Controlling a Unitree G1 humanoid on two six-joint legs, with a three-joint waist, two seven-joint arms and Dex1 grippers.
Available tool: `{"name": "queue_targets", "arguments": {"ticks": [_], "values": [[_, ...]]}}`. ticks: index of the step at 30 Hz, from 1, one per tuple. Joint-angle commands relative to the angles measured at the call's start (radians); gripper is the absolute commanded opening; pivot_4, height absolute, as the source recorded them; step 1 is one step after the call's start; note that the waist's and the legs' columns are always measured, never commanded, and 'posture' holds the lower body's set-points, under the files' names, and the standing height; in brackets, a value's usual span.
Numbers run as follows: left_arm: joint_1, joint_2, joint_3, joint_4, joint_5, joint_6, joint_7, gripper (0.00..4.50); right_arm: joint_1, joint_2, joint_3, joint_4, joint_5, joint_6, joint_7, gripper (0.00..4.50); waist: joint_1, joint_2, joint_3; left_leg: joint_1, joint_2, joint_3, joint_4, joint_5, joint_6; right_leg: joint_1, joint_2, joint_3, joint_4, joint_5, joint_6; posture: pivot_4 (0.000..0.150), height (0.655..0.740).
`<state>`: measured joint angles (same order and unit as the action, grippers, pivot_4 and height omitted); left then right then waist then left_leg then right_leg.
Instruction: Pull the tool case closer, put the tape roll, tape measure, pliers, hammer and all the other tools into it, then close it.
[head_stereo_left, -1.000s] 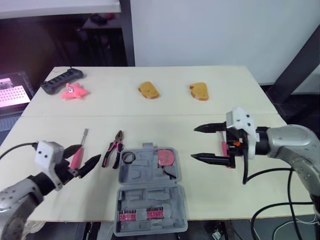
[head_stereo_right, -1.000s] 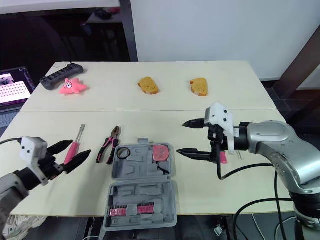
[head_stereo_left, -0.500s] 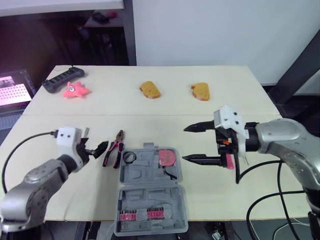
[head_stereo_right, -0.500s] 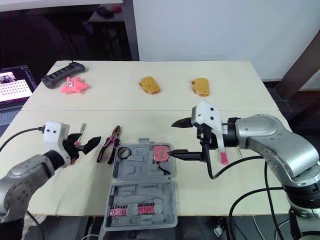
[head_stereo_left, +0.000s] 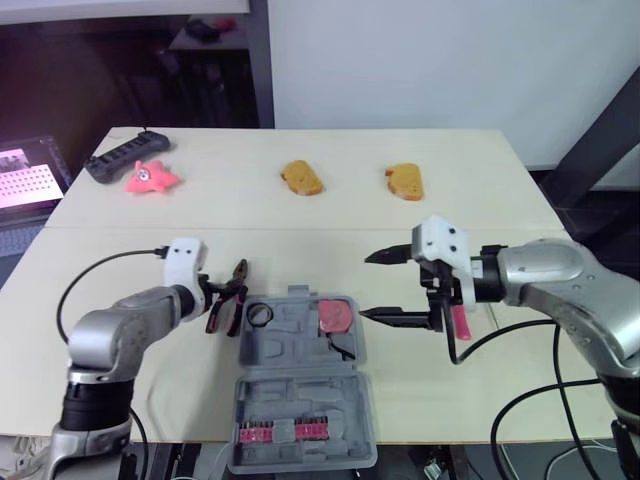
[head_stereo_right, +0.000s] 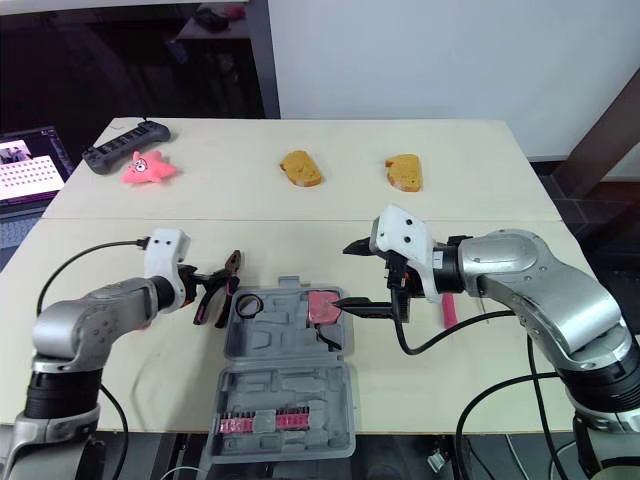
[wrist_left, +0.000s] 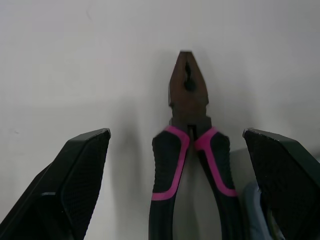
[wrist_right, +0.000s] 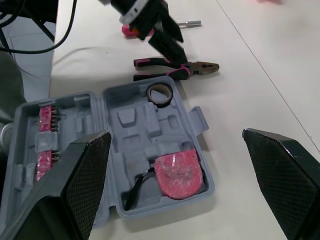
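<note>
The left tool (wrist_left: 176, 134) stood open, the pliers (wrist_left: 189, 102) lying between its fingers on the table (head_stereo_left: 300, 220); the right tool (head_stereo_left: 366, 286), also open, hovered beside the tool case (head_stereo_left: 300, 395).

There is one grey tool case (head_stereo_left: 300, 395), lying open. It holds one tape roll (head_stereo_left: 258, 315), one pink tape measure (head_stereo_left: 333, 316) and one row of pink bits (head_stereo_left: 275, 431), too small to count. The table carries one pair of pliers (head_stereo_left: 230, 296), one screwdriver (wrist_right: 191, 23), one other pink-handled tool (head_stereo_right: 449, 309), two bread slices (head_stereo_left: 300, 179), one pink starfish toy (head_stereo_left: 152, 178) and one black power strip (head_stereo_left: 123, 157).
</note>
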<state>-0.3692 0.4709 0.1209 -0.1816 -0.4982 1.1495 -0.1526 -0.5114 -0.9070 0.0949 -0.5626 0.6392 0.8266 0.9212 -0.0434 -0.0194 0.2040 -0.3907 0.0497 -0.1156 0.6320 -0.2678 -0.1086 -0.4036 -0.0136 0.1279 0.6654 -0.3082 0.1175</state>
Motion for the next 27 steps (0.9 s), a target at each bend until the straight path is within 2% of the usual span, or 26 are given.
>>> {"name": "queue_targets", "arguments": {"ticks": [1, 12, 26, 27], "values": [[-0.042, -0.024, -0.003, 0.026, 0.048, -0.025, 0.026, 4.50, -0.021, 0.009, -0.014, -0.018, -0.004, -0.004, -0.007, 4.44, 0.002, 0.000, 0.000, 0.000, 0.000, 0.000, 0.000, 0.000, 0.000, 0.000, 0.000, 0.000, 0.000, 0.000, 0.000, 0.150, 0.7400], [-0.074, -0.057, -0.088, 0.062, 0.115, -0.015, -0.011, 4.50, -0.014, 0.003, -0.017, -0.026, -0.016, 0.008, -0.015, 4.44, 0.000, 0.000, 0.000, -0.001, 0.000, 0.000, 0.000, 0.001, -0.001, 0.000, 0.000, -0.001, 0.000, 0.000, 0.000, 0.150, 0.7400], [-0.056, -0.077, -0.077, 0.023, 0.156, 0.080, 0.016, 4.50, -0.027, 0.031, 0.012, -0.003, -0.071, -0.015, -0.021, 4.44, 0.000, 0.000, 0.000, -0.001, 0.000, -0.001, 0.000, 0.001, -0.001, 0.000, 0.000, -0.001, 0.000, 0.000, 0.000, 0.150, 0.7400], [-0.058, -0.080, -0.074, 0.030, 0.162, 0.076, 0.019, 3.94, -0.029, 0.033, 0.013, -0.001, -0.075, -0.018, -0.021, 4.50, 0.000, 0.000, 0.000, -0.001, 0.000, -0.001, 0.000, 0.001, -0.001, 0.000, 0.000, -0.001, 0.000, 0.000, 0.000, 0.150, 0.7400]]}}
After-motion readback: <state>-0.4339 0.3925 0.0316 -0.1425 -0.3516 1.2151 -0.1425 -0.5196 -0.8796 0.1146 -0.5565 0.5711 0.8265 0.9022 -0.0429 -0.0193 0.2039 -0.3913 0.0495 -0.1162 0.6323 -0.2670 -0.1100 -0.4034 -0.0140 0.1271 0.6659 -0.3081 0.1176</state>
